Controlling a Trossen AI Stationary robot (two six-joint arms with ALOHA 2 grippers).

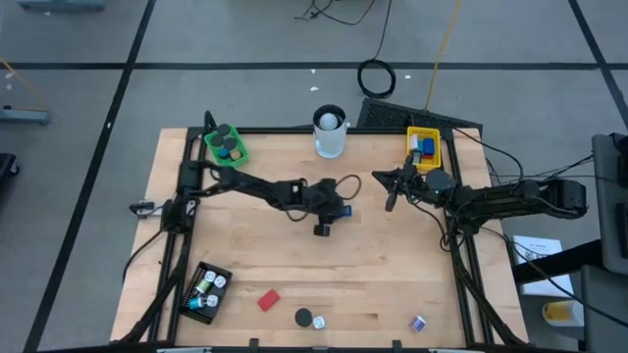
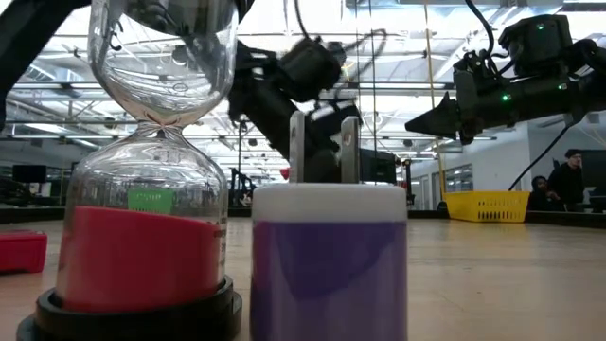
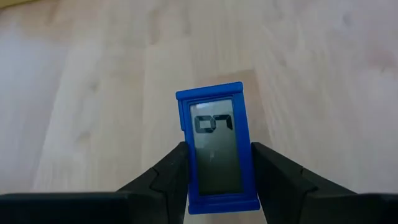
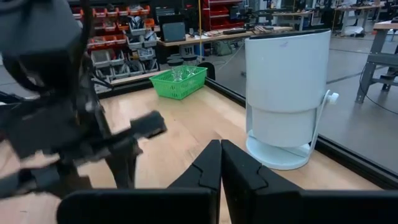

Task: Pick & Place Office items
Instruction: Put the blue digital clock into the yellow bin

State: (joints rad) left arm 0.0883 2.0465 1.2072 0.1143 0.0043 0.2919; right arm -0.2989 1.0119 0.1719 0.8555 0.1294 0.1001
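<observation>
My left gripper is over the middle of the table, shut on a small blue block with a grey display. My right gripper hovers shut to its right, near the yellow tray, and touches nothing. On the table near the near edge lie a red block, a black round cap with a small white piece beside it, and a white-and-blue piece. More items sit in the green tray, the yellow tray and the black tray. My left gripper pinches the blue block between its two fingers, which lie on its two long sides at the end nearer the wrist. The fingers come in at a slant, pointing down and to the right. The block sticks out past the fingertips over the wood, display toward the camera.
A tall white cup stands at the far edge between the green and yellow trays. In the low view an hourglass with red sand and a purple-and-white cylinder stand close to the near edge. Bare wood lies around the table's middle.
</observation>
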